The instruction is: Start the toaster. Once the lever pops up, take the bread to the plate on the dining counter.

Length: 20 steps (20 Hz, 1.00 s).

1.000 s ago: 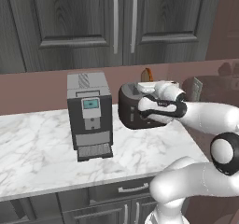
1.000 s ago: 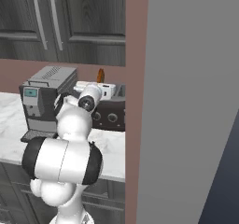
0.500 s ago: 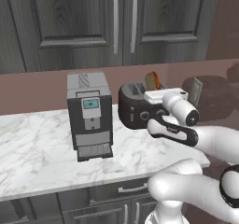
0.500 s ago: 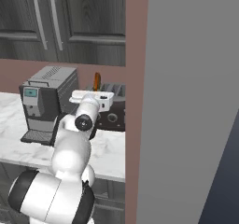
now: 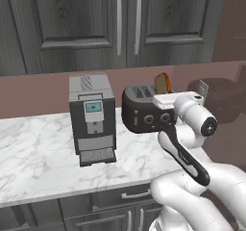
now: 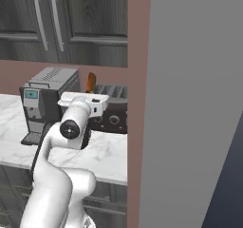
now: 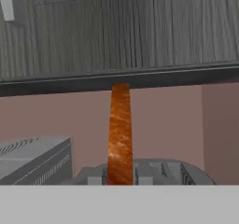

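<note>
Now bread (image 5: 163,83) is held clear of toaster (image 5: 144,109); arm in front of it, pincer clenched on bread; plate next.

Arm bent up from the base, wrist level, hand reaching far; gripper (image 5: 161,100) closed, fingers hidden behind hand.

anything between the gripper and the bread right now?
Nothing visible. In the hand view the bread is held upright between the gripper's fingers, straight ahead of the camera, with only the wall behind it. The coffee machine sits off to the side on the same worktop, out of the line. The gripper is shut on the bread.
</note>
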Motion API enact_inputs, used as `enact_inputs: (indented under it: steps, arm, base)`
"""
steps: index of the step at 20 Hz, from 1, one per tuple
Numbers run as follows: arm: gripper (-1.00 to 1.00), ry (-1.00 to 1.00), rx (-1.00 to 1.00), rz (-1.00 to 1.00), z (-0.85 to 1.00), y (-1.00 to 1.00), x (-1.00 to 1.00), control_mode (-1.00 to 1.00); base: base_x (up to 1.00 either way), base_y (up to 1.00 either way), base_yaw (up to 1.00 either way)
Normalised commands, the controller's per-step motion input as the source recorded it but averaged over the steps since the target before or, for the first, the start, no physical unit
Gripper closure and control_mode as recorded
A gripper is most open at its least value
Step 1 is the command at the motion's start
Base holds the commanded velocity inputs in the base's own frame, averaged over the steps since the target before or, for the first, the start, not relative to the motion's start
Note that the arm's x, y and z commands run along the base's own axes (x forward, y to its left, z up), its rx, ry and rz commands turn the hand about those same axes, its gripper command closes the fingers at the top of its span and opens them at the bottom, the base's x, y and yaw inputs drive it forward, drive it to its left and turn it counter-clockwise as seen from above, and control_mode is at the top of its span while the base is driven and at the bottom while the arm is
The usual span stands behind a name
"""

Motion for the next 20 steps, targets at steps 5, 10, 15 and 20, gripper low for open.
enact_inputs:
  steps: [5, 10, 15, 20]
  arm:
    - [1.00, 0.11, 0.00, 0.00, 0.07, 0.00, -0.67, -1.00]
    - [1.00, 0.20, -0.01, 0.00, 0.28, 0.00, -0.69, -1.00]
    - [1.00, 0.23, 0.00, 0.00, 0.22, 0.00, -0.78, -1.00]
    - [1.00, 0.25, -0.01, 0.00, 0.21, 0.00, -0.76, -1.00]
  base:
    - [0.00, 0.00, 0.00]
    - [0.00, 0.00, 0.00]
    - [0.00, 0.00, 0.00]
    - [0.00, 0.00, 0.00]
